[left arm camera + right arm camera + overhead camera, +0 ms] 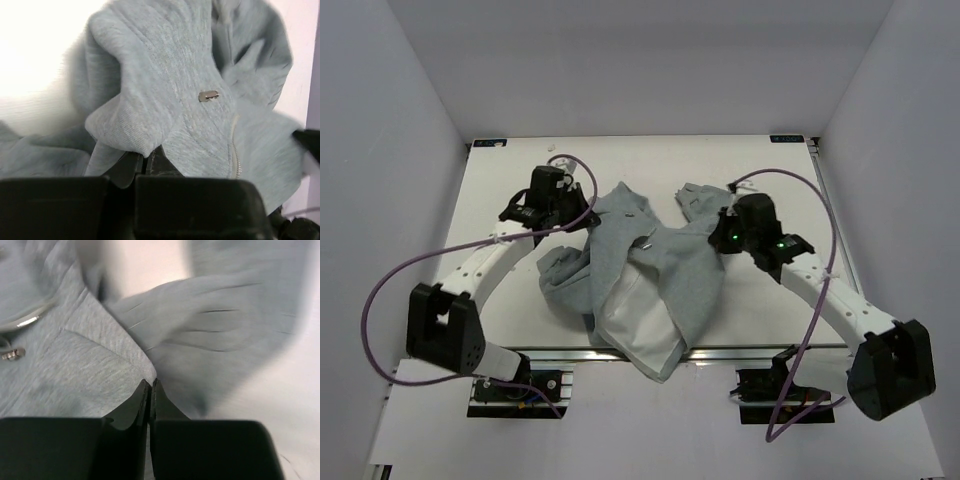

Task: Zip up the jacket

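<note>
The jacket [640, 265] lies crumpled and unzipped on the middle of the desk [790, 180], with its white lining [635, 335] turned out and spilling over the near edge. The left fingers [131, 169] are pressed together at the jacket's far-left side, under a fold of fleece. The right fingers [134, 407] are likewise closed tight at its far-right side. Cloth is caught between each pair. Only a short run of the zipper [235, 150] is seen, but a slider is made out. If the jacket is tugged as it lies, more of it is likely to be dragged off by the hanging lining. In such bunched fleece, two layers may be pinched instead of one, and the front twisted further.
</note>
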Robot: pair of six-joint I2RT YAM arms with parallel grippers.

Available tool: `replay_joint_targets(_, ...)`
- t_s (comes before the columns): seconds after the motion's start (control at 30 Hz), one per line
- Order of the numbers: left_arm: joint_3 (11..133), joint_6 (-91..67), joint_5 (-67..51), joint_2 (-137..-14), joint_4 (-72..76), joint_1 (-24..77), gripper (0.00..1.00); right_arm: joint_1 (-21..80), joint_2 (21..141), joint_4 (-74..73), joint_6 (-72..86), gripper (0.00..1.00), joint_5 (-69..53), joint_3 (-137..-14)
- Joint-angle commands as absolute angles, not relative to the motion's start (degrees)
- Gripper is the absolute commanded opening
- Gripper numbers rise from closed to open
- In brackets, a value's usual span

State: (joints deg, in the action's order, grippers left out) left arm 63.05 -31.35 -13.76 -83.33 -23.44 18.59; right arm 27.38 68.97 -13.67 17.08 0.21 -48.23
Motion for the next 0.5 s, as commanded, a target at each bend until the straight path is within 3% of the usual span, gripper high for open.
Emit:
replay_joint_targets(0.0, 61.7, -32.5, -2.7, -73.8, -26.4, 18.4, 0.03, 17.9, 64.3, -19.4, 24.3, 0.0, 11.0, -50.5)
replay_joint_targets(0.07, 58.9, -34.4, 2.3, -69.0, -28.4, 18.4, 0.17, 11.8, 61.5, -20.3, 23.0, 0.0, 9.2, -49.2)
replay_joint_targets(0.17, 54.3, -35.5, 5.4, -63.6, -31.4, 18.4, 0.18, 10.3, 58.5, -22.8, 21.3, 0.0, 9.8, -47.5)
replay_joint_targets(0.3, 47.0, -35.2, -2.1, -59.9, -30.0, 18.4, 0.15, 10.4, 56.4, -22.5, 19.2, 0.0, -5.9, -45.4)
replay_joint_targets(0.47, 38.6, -36.0, -13.2, -58.7, -23.5, 18.4, 0.07, 14.7, 56.1, -22.2, 15.5, 0.35, -5.6, -42.6)
